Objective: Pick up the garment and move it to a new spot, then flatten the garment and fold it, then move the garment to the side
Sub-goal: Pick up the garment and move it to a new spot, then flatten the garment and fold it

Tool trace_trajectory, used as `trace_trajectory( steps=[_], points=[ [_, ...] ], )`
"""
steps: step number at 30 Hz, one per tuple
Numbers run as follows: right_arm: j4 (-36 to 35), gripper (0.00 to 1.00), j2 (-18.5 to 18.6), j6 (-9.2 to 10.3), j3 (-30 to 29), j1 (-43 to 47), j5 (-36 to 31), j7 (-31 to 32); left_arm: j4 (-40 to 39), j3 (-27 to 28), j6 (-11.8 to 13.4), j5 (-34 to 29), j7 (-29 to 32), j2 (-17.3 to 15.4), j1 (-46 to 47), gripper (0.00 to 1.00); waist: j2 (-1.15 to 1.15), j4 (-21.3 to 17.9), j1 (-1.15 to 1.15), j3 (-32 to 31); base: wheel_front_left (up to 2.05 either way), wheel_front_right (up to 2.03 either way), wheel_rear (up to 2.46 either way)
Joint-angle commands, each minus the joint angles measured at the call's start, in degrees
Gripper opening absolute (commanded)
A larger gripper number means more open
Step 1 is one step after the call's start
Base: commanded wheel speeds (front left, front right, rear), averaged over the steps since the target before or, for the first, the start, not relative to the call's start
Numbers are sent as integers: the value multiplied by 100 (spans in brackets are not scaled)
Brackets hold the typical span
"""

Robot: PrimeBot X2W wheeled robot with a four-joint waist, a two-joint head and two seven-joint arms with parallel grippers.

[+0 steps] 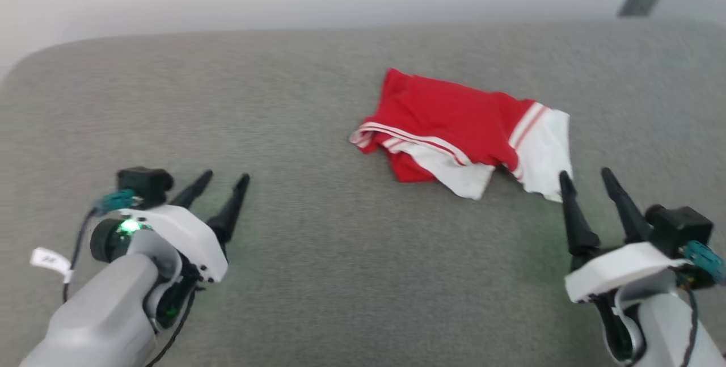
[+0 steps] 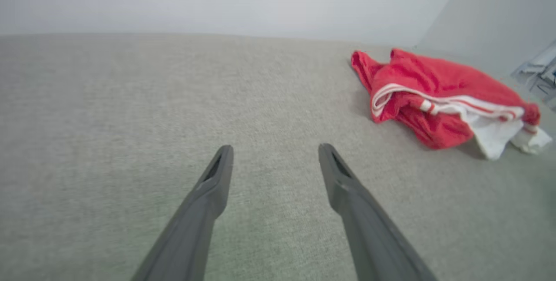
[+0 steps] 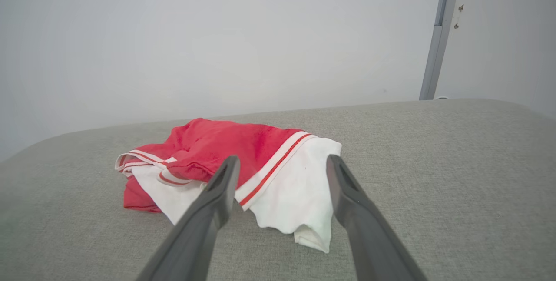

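The garment is a red T-shirt with white sleeves and striped trim, lying in a loose bunch on the grey fabric surface, right of centre. It also appears at the upper right of the left wrist view, garment, and centred in the right wrist view, garment. My left gripper is open over bare fabric well to the garment's left, nothing between its fingers. My right gripper is open just short of the white sleeve's near edge, holding nothing; its fingers frame the sleeve.
The grey surface has a rounded far edge with a pale wall behind it. A grey metal post stands behind the far right corner. Bare fabric stretches across the left and front.
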State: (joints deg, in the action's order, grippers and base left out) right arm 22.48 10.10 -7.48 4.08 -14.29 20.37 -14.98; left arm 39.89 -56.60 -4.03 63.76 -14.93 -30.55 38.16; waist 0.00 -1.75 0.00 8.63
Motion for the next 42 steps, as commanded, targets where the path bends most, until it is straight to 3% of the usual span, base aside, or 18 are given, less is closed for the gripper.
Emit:
trace_trajectory(
  steps=[1, 11, 21, 31, 42],
  points=[
    [-10, 100, 69, -2, -49, 114, -6, -27, -132, 427, 73, -187, -29, 49, -262, 100, 0, 303, 0, -236, 0, 0, 0],
    [-72, 100, 238, -2, -167, 478, 32, -27, -1238, 2997, 376, -1872, -33, 299, -2243, 100, 0, 568, 0, -608, 0, 0, 0],
    [-264, 100, 295, -2, -260, 700, -67, -17, -2558, 4668, 444, -3452, -33, 964, -3837, 100, 0, 492, 0, -747, 0, 0, 0],
    [-671, 100, 277, -2, -470, 874, -149, 150, -2967, 5598, 139, -4553, -34, 1693, -4358, 100, 0, 461, 0, -725, 0, 0, 0],
    [-821, 100, 380, -2, -297, 831, -302, 342, -2943, 6037, -159, -4972, -34, 2192, -4387, 100, 0, 445, 0, -693, 0, 0, 0]
  ],
)
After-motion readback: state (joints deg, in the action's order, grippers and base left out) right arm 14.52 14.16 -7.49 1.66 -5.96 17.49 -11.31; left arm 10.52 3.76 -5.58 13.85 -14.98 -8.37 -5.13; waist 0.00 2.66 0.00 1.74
